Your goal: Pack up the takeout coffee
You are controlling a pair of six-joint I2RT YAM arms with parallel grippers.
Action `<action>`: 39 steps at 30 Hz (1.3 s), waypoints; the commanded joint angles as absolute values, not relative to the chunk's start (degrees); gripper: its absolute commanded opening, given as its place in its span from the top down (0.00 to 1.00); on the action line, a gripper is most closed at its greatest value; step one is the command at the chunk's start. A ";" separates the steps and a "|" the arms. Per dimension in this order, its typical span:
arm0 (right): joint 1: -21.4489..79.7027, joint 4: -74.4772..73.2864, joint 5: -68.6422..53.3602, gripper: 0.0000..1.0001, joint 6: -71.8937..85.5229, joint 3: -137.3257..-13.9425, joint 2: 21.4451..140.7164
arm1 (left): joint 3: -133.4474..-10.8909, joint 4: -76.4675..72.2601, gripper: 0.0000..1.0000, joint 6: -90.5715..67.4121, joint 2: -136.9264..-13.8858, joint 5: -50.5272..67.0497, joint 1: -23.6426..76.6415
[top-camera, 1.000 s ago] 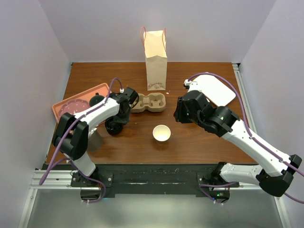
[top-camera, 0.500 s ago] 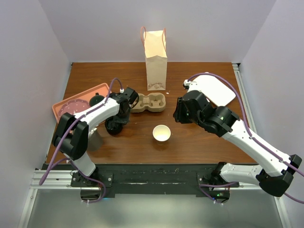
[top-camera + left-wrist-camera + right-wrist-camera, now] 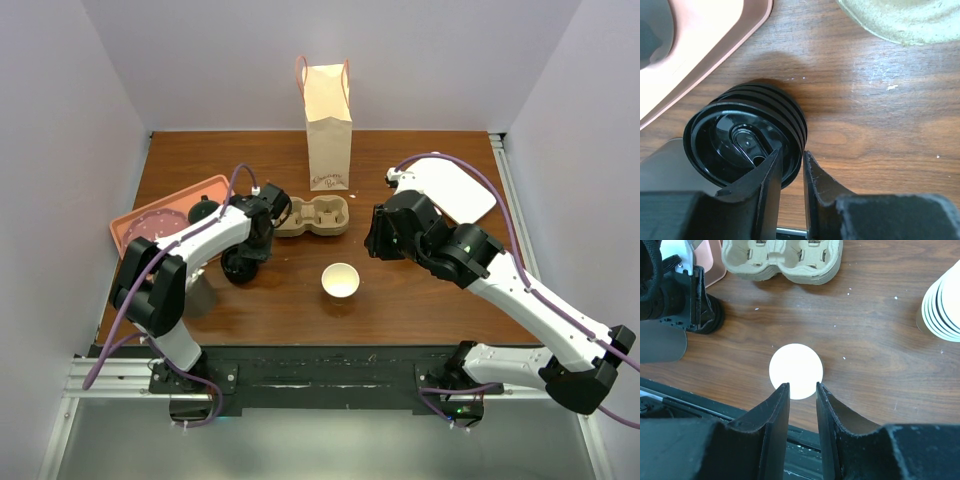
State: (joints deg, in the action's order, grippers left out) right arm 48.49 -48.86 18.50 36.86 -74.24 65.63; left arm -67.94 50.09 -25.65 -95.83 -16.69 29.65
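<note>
The takeout coffee is out of view; no lidded cup shows. A lidless cream paper cup point(image 3: 340, 281) stands open on the table, seen from above as a white disc point(image 3: 796, 367). My left gripper point(image 3: 245, 260) is down at a stack of black lids point(image 3: 740, 140), left of the cup. It point(image 3: 791, 152) is part open around the stack's rim, one finger inside the top lid and one outside. My right gripper point(image 3: 377, 238) hovers right of the cup carrier. In the right wrist view it point(image 3: 802, 386) stands open above the cup with nothing between its fingers.
A tall paper bag point(image 3: 328, 130) stands at the back centre, with a pulp cup carrier point(image 3: 313, 216) in front of it. A pink tray point(image 3: 150, 222) lies at the left. A white board point(image 3: 455, 185) lies at the right. Stacked paper cups point(image 3: 945, 305) show in the right wrist view.
</note>
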 commanded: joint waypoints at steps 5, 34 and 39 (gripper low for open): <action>48.87 -48.08 18.63 0.68 36.47 -75.59 65.39 | -66.71 47.90 0.71 -24.61 -93.96 -16.96 29.09; 48.87 -47.37 18.19 0.68 36.21 -75.93 65.39 | -71.90 53.08 0.92 -24.17 -91.58 -13.45 29.09; 48.95 -42.21 14.69 0.67 31.57 -74.71 63.81 | -76.97 54.31 0.97 -22.42 -87.99 -6.35 29.09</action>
State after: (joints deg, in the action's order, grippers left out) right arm 48.53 -48.64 18.17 36.23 -74.24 65.60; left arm -71.48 52.88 -24.40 -92.27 -12.73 29.58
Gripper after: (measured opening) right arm 0.321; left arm 0.137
